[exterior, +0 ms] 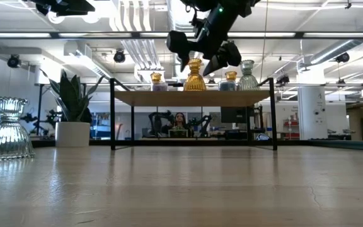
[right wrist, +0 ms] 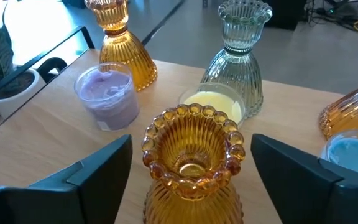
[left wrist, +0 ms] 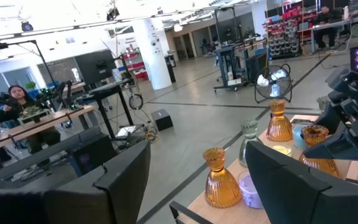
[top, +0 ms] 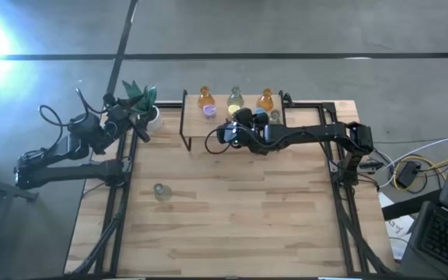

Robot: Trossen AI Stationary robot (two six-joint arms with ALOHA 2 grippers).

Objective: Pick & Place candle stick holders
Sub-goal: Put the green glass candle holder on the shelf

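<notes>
Amber glass sits between the spread fingers of the right gripper [right wrist: 191, 165]: a ribbed holder [right wrist: 191, 168] standing on the small wooden shelf [exterior: 194, 98], the fingers flanking it without seeming to touch, though the angle makes that hard to judge. Just beyond it stand a yellow cup [right wrist: 213, 102], a purple cup [right wrist: 107, 96], another amber holder [right wrist: 120, 46] and a clear one [right wrist: 238, 59]. One clear holder [top: 160, 191] stands alone on the table [top: 232, 233], well apart. Near the plant [top: 140, 97], the left gripper [left wrist: 191, 180] waits with jaws open.
</notes>
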